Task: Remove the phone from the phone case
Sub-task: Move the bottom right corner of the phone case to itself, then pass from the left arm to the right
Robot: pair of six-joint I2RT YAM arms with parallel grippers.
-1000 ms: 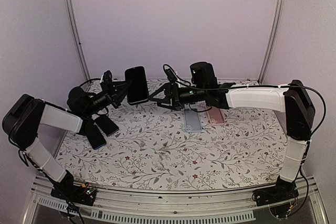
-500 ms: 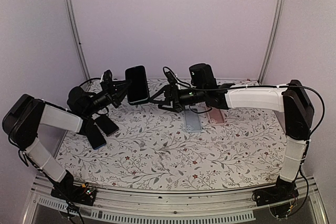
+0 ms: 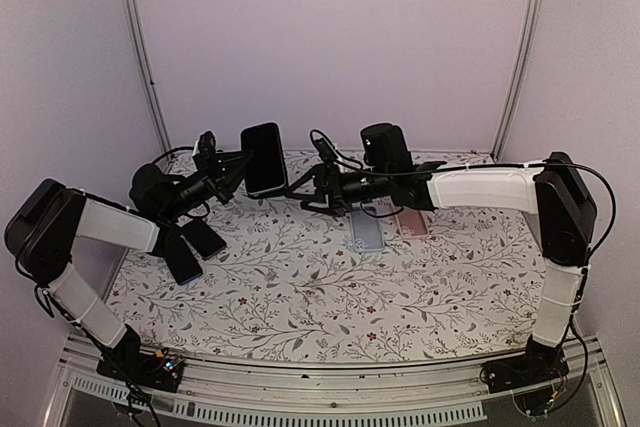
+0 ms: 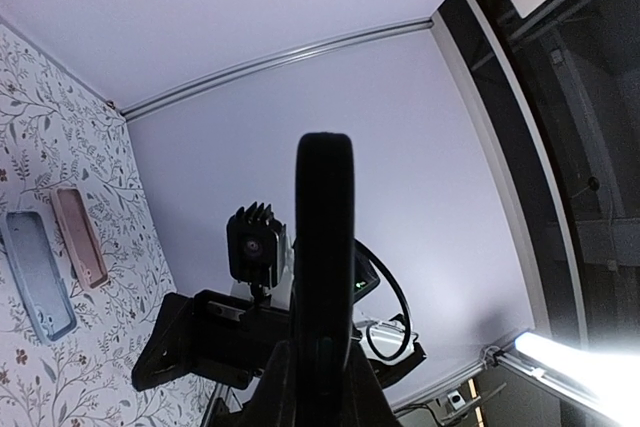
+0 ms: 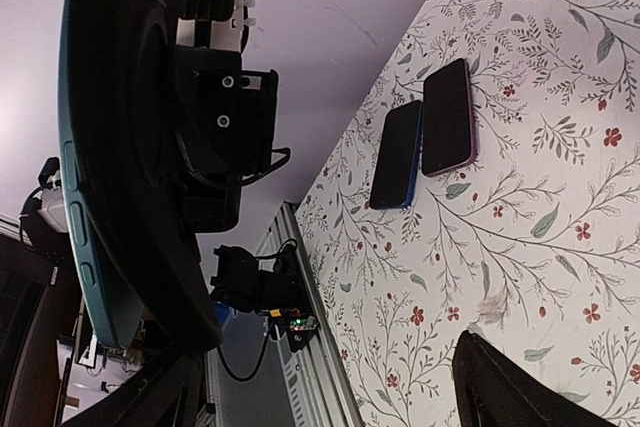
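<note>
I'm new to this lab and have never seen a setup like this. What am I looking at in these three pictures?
These are two robot arms, bolted at the near edge of a flower-patterned table. The wide picture comes from a fixed camera above and behind them. The other two come from small cameras on each wrist, which is why they look tilted. The left gripper is shut on a phone in its case and holds it upright in the air. The right gripper is open next to it and grips nothing. On the table lie a blue case and a pink case, both empty, and further left two dark phones.
</note>
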